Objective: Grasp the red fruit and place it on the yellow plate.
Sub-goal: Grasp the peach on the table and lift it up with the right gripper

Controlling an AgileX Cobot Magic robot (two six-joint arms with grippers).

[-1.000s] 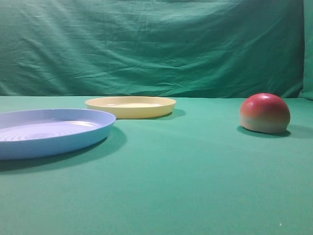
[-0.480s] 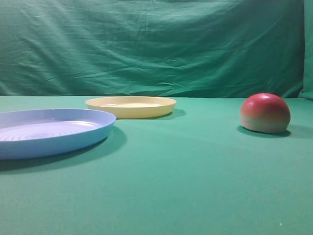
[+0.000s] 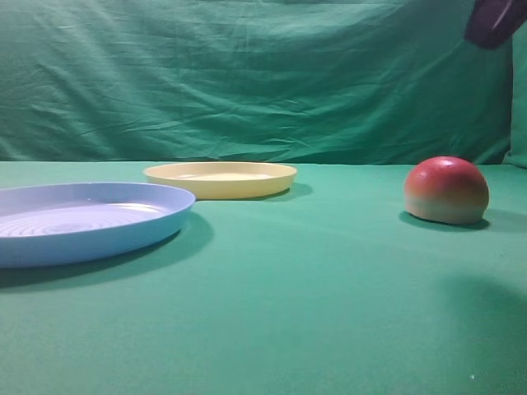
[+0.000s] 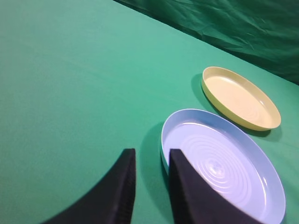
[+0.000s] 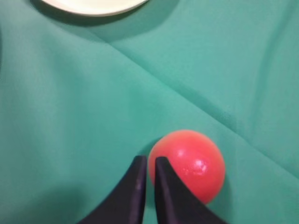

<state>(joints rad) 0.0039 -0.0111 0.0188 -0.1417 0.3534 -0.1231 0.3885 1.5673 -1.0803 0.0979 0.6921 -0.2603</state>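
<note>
Right end effector (image 5: 150,161) barely parted above red fruit (image 5: 188,164); left end effector (image 4: 152,156) slightly apart.

A ringed light-blue plate (image 3: 82,220) is sitting on the green tablecloth (image 3: 313,313) (wrinkled green backdrop (image 3: 247,82) hanging behind).

Red fruit (image 3: 445,190) right of yellow plate (image 3: 220,178)

R gripper (image 5: 148,163) low centre of wrist frame, jaws slightly apart. L gripper (image 4: 152,156) bottom centre, narrow gap, nothing held.
</note>
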